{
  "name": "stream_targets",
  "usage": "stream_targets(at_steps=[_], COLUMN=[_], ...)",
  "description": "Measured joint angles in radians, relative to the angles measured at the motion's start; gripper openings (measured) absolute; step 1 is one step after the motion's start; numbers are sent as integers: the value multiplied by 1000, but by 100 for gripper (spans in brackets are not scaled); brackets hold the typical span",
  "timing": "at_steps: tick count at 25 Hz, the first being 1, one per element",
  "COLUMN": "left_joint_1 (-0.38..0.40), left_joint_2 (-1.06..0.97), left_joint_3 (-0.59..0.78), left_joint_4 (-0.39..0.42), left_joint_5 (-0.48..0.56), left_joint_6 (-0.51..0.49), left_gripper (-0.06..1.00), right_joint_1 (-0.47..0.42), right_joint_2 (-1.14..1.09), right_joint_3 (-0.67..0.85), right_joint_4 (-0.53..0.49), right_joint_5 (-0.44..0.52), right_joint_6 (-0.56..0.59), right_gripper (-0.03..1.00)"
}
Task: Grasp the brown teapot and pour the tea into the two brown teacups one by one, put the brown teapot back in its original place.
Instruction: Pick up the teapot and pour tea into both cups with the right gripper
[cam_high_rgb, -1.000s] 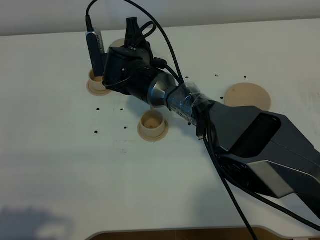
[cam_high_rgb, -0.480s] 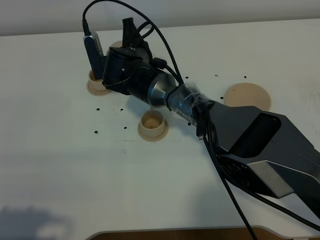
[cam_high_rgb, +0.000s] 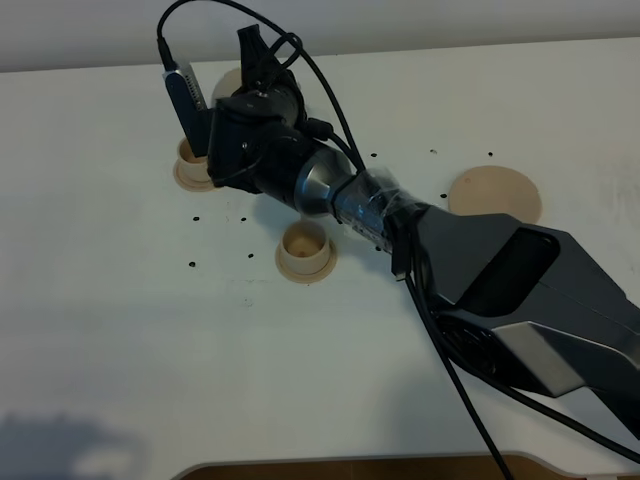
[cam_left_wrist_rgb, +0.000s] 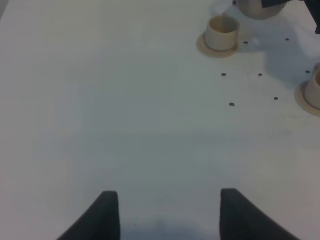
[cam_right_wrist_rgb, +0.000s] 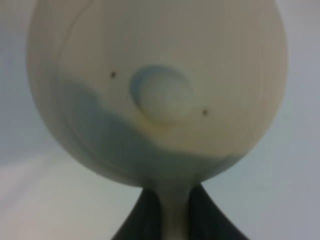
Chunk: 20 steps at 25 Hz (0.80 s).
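The left gripper (cam_left_wrist_rgb: 165, 215) hangs spread wide over the bare table (cam_left_wrist_rgb: 100, 100), gripping nothing. Farther out, the near cup (cam_high_rgb: 303, 246) sits on its small saucer (cam_high_rgb: 326, 268). The big saucer (cam_high_rgb: 495, 195) lies bare, well apart to its right. Beyond, the right gripper (cam_right_wrist_rgb: 172, 222) is clenched on the handle (cam_right_wrist_rgb: 173, 207) of the teapot (cam_right_wrist_rgb: 160, 55), which it holds close to the far cup (cam_high_rgb: 190, 158).

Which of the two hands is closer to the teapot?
Right. The right hand holds the teapot itself; the left hand is open, far back across the table from it.
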Motion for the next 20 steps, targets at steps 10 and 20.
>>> stream_targets(at_steps=[10, 20], left_joint_1=[0, 0], left_joint_2=[0, 0], left_joint_3=[0, 0], left_joint_4=[0, 0], left_joint_5=[0, 0], left_joint_6=[0, 0], left_gripper=[49, 49], right_joint_1=[31, 35], right_joint_2=[24, 52], right_joint_3=[0, 0], right_joint_4=[-136, -236], right_joint_5=[-22, -26], right_joint_6=[75, 74], right_gripper=[12, 12])
